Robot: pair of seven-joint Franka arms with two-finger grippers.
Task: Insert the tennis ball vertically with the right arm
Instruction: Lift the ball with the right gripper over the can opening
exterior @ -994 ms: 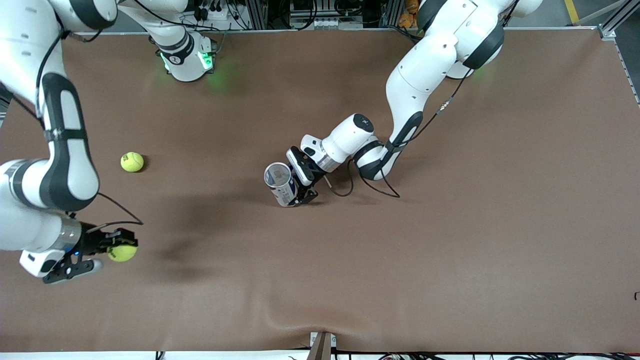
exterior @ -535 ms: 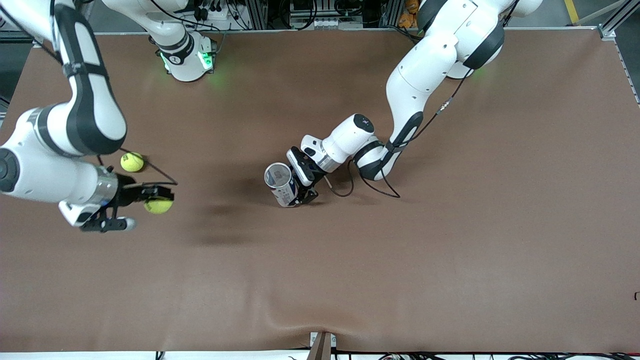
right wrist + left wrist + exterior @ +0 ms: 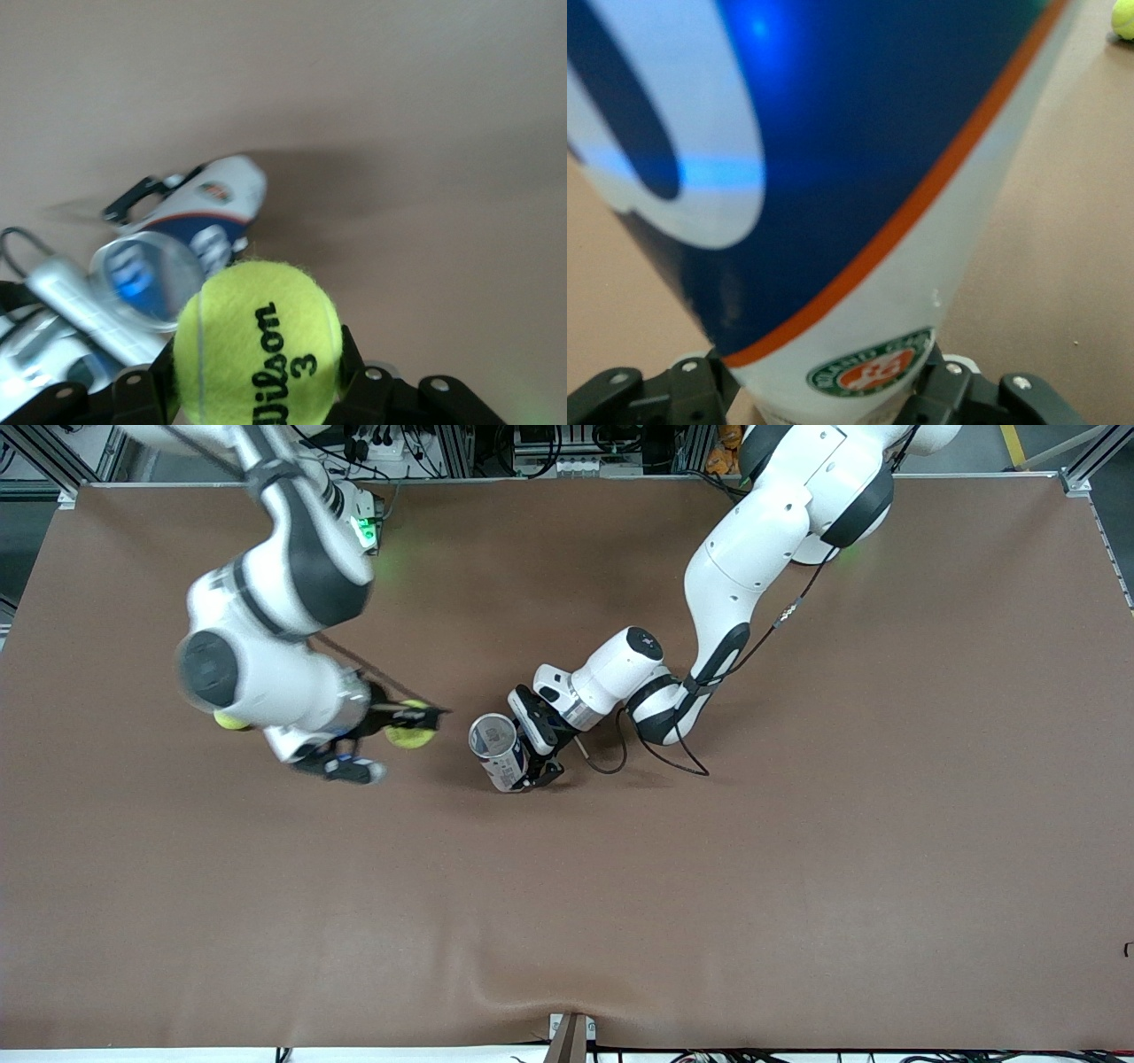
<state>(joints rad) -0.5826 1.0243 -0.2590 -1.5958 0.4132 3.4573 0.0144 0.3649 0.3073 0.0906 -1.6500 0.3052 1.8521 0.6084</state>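
Observation:
My right gripper [image 3: 415, 724] [image 3: 257, 359] is shut on a yellow-green tennis ball [image 3: 409, 727] [image 3: 257, 341]. It hangs over the table, just short of the can on the side of the right arm's end. The can [image 3: 498, 751] [image 3: 190, 235] is blue and white with an orange stripe. It stands near the table's middle with its open mouth [image 3: 493, 735] upward. My left gripper [image 3: 532, 758] [image 3: 833, 394] is shut on its lower part. In the left wrist view the can [image 3: 833, 177] fills most of the picture.
A second tennis ball [image 3: 227, 721] [image 3: 1123, 18] lies on the brown table [image 3: 709, 886] toward the right arm's end, mostly hidden under the right arm's wrist. The left arm's black cable [image 3: 660, 753] trails on the table beside the can.
The right arm has swung with the ball from the table's front corner at its own end toward the can. The left arm and the can have not moved.

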